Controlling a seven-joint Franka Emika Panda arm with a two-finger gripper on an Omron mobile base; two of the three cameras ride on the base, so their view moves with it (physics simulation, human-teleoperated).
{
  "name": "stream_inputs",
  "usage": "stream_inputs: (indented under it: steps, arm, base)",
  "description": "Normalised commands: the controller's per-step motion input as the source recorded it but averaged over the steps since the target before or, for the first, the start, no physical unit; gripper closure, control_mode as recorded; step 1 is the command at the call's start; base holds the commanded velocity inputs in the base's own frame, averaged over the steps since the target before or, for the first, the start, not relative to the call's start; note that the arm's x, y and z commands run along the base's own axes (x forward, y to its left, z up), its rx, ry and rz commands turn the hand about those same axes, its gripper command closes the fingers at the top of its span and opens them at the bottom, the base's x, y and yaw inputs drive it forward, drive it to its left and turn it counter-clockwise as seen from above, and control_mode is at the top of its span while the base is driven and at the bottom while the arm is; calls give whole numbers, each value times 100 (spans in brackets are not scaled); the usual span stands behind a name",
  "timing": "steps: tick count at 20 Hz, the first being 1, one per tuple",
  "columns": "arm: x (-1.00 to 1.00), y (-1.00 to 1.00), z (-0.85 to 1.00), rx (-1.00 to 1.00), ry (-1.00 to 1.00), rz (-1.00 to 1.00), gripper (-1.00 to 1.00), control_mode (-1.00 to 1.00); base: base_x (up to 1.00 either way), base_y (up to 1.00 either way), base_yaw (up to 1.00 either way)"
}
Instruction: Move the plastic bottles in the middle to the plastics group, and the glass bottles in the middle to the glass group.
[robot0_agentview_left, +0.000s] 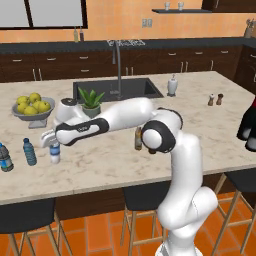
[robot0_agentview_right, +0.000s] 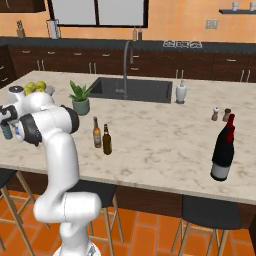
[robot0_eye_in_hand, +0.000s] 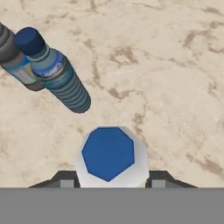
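My gripper (robot0_agentview_left: 53, 145) is shut on the small whitish plastic bottle (robot0_agentview_left: 54, 152) with a blue label band, low over the counter's left part. From above, its blue top (robot0_eye_in_hand: 108, 153) sits between my fingertips (robot0_eye_in_hand: 65, 180). Just left of it stands the plastics group: a blue-tinted bottle (robot0_agentview_left: 29, 151) (robot0_eye_in_hand: 59, 76) and a dark grey one with a blue-and-white label (robot0_agentview_left: 5, 158) (robot0_eye_in_hand: 15, 63). The amber glass bottle (robot0_agentview_right: 96, 133) and the dark one (robot0_agentview_right: 106, 140) stand mid-counter, partly hidden behind my elbow in the left base view. The glass group's two big black bottles with red necks stand far right.
A bowl of lemons (robot0_agentview_left: 32, 107) and a potted plant (robot0_agentview_left: 91, 101) stand behind my hand. The sink (robot0_agentview_left: 130, 89) with its faucet, a soap dispenser (robot0_agentview_left: 172, 86) and salt and pepper shakers (robot0_agentview_left: 215, 99) lie further back. Stools stand under the counter's front edge.
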Motion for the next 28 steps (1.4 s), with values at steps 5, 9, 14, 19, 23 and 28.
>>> stream_inputs:
  steps: [5,9,14,19,23,28]
  arm:
    - [4,3,-2,0,6,5,100,-100]
    - [18,21,0,0,2,7,100,-100]
    - [2,4,-12,0,-1,2,100,-100]
    - [0,10,-46,-1,0,1,100,-100]
    - [0,17,-54,0,-1,1,100,-100]
    - [0,14,-2,-2,0,0,100,-100]
  base:
    - [0,0,0]
    - [0,0,0]
    - [0,0,0]
    - [0,0,0]
    - [0,0,0]
    - [0,0,0]
